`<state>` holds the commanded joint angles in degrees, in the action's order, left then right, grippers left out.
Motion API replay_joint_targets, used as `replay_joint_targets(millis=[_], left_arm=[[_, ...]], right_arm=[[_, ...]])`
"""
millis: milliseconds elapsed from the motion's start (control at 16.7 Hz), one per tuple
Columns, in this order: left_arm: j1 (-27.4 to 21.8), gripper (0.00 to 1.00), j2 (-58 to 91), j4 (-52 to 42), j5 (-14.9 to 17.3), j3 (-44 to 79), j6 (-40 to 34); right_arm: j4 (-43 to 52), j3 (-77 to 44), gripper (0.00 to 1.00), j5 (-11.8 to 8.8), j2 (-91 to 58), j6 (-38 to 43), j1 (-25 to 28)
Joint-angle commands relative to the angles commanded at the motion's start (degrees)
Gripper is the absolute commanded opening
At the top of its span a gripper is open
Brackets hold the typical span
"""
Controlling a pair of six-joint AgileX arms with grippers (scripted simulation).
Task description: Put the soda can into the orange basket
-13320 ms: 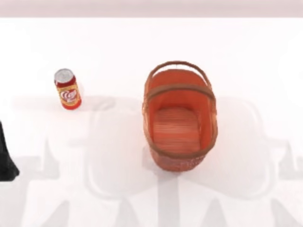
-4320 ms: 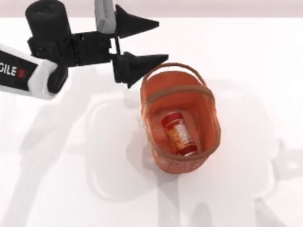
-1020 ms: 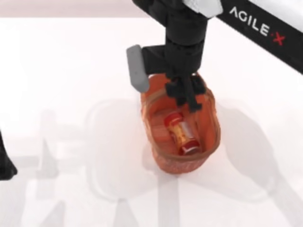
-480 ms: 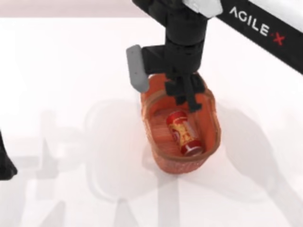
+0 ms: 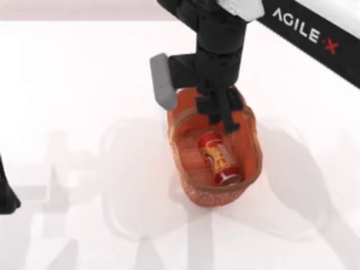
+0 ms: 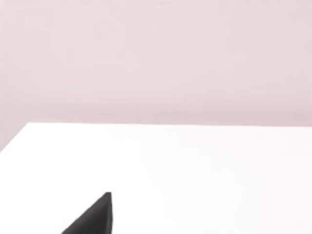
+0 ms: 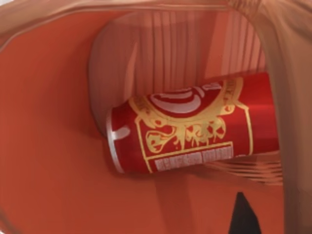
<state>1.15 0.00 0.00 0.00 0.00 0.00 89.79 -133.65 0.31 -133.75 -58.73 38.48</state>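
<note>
Red can, orange wicker: the soda can [image 5: 218,158] is lying on its side on the floor of the orange basket [image 5: 183,169], label up, with its lid end toward the near wall, so by my read the actual "put it in" part is done. The right gripper [image 5: 223,115] is down over the far end of the basket, right where the brown handle crosses, and honestly I can't tell if its fingers are spread or pinched; only one dark fingertip [image 7: 242,214] pokes into the right wrist view. It might be on the handle, but that's a guess. If there's a next move, it needs to be straight up and gentle, because the basket walls and that handle are the only things close enough to snag, and a tilt would roll the can. The left gripper [image 5: 7,197] is parked at the table's left edge, well away. Nothing else is on the table [image 5: 84,84].
</note>
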Motion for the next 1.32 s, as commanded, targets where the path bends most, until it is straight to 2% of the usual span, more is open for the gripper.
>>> replay_joint_targets(millis=[960, 1320], left_arm=[[0.0, 1.0, 0.0, 0.0, 0.0, 0.0, 0.0], [0.0, 1.0, 0.0, 0.0, 0.0, 0.0, 0.0]], right_arm=[[0.17, -0.24, 0.0, 0.02, -0.11, -0.04, -0.09], [9.92, -12.87, 0.0, 0.03, -2.53, -1.41, -1.04]])
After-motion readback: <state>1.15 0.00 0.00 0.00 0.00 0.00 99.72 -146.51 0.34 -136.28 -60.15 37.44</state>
